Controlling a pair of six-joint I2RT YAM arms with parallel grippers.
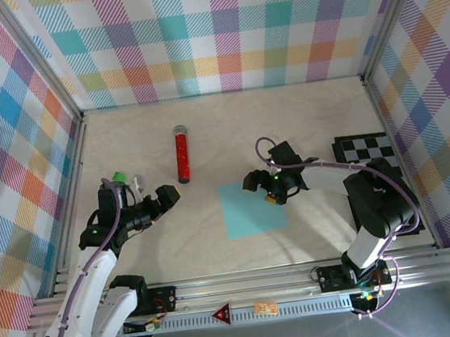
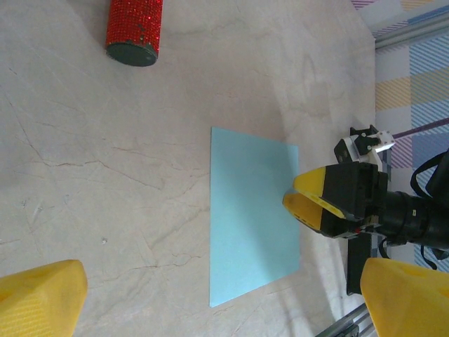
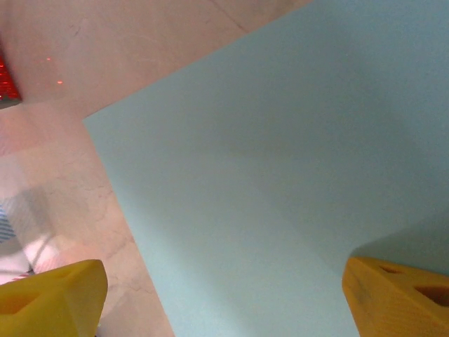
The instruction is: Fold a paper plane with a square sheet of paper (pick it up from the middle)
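Your left arm reaches forward raised along the left side of the table (image 1: 309,118), with the left gripper (image 1: 166,196) spread wide and aimed toward the sheet. Your right arm bends in from the right. The right gripper (image 1: 265,188) tilts down over the far right corner of the square sheet of paper (image 1: 251,208), its 2 fingers (image 3: 49,298) wide apart. The left wrist camera gives you that gripper side-on at the sheet's edge, while the right wrist camera gives you 1 bare corner up close. You cannot tell whether it touches the paper. The sheet lies flat and unfolded mid-table. Being square it has no long axis, and its edges run roughly parallel to the table's.
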